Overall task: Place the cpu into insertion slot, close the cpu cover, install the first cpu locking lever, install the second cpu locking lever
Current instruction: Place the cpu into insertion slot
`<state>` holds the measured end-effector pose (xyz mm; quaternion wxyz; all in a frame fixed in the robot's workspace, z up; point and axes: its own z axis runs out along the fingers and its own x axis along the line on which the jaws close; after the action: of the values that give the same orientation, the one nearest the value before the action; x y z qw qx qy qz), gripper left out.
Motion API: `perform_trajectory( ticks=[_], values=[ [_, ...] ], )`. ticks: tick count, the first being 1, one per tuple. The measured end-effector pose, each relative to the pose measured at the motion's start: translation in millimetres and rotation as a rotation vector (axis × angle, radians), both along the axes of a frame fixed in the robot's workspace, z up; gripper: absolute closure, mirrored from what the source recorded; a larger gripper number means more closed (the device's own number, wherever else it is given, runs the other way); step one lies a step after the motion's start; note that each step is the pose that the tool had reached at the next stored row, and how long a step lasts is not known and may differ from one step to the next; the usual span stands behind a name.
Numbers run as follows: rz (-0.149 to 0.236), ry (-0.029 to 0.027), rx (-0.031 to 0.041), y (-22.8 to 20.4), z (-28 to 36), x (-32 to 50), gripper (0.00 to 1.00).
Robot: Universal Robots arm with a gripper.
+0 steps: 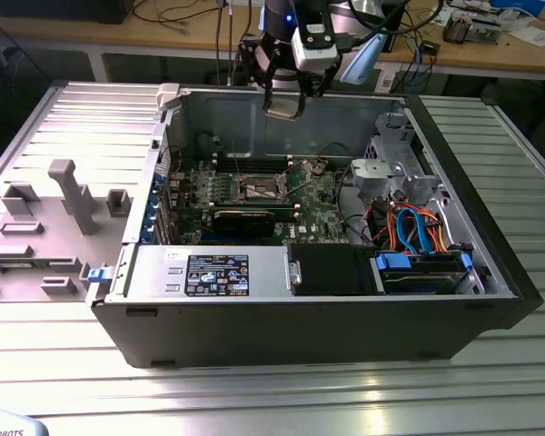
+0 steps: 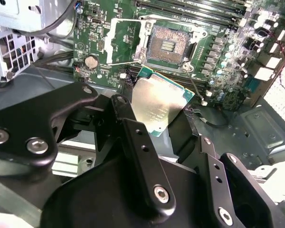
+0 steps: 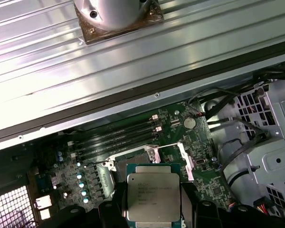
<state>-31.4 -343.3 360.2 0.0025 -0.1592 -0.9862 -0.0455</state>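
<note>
The cpu (image 2: pixel 156 107) is hanging in the air above the open computer case (image 1: pixel 490 227), pinched at two opposite edges by the gripper (image 2: pixel 154 118), whose black fingers (image 2: pixel 128 118) are closing on it from either side. Its silver-grey lid is facing the second wrist view, tilted, with a green edge showing. It looks light and stiff, but I judge it fragile: the underside contacts and the corners are likely taking damage easily, and the smooth metal lid is probably offering little friction, so the bare edges look like the safe place for taking hold.

Beyond it, on the motherboard (image 1: pixel 318 195), the insertion slot (image 2: pixel 168 45) is lying bare, its dark square bed exposed. The cpu cover (image 2: pixel 126 20) is standing flipped open just beside the slot, and two thin wire levers (image 2: pixel 195 89) are sitting released at its sides.

In the exterior view the chip is hovering near the case's far wall, with the slot lying nearer and well below it.
</note>
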Motion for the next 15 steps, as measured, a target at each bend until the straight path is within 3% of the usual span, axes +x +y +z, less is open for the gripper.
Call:
perform_trajectory(
  ticks=[7,10,15],
  values=[
    [-0.009,-0.0001,0.0001,0.0,-0.1,0.0,0.46],
    [-0.096,-0.0001,-0.0001,0.0,-0.7,0.0,0.46],
    [-0.158,-0.0001,-0.0001,0.0,-1.2,0.0,0.46]
  ],
)
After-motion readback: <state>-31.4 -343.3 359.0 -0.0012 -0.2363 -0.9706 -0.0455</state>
